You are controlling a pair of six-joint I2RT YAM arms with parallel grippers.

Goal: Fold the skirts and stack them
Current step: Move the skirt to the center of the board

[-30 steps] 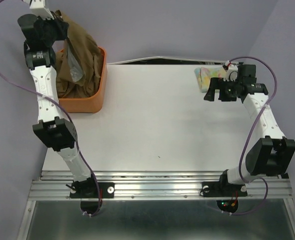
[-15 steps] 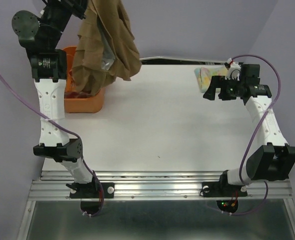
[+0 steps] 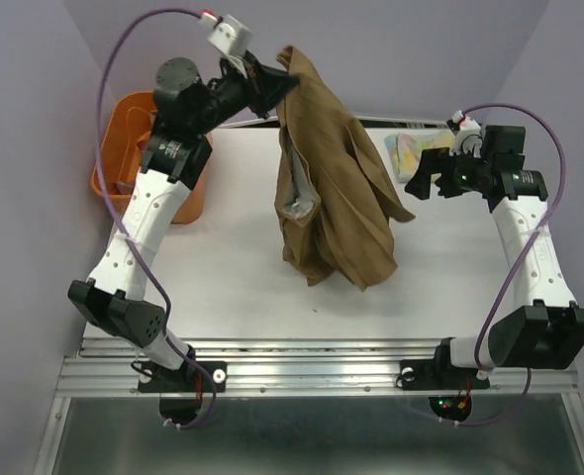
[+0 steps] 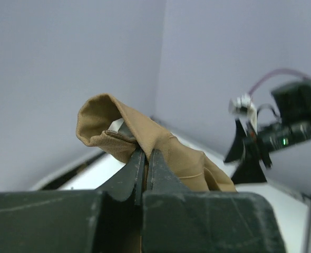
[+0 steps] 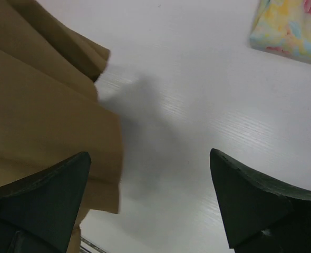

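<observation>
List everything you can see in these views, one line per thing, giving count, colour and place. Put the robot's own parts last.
tan skirt: one, plain tan-brown, hanging bunched over the middle of the table, pinched at its top edge
floral skirt: one, pastel yellow, pink and blue, folded at the far right of the table
basket: one, orange, far left corner; its contents are hidden by the arm
table: one, white
rail: one, silver metal, along the near edge
cables: two, purple, one looping along each arm
left gripper: one, black, raised at the far side, shut on the tan skirt
right gripper: one, black, open and holding nothing, beside the floral skirt
</observation>
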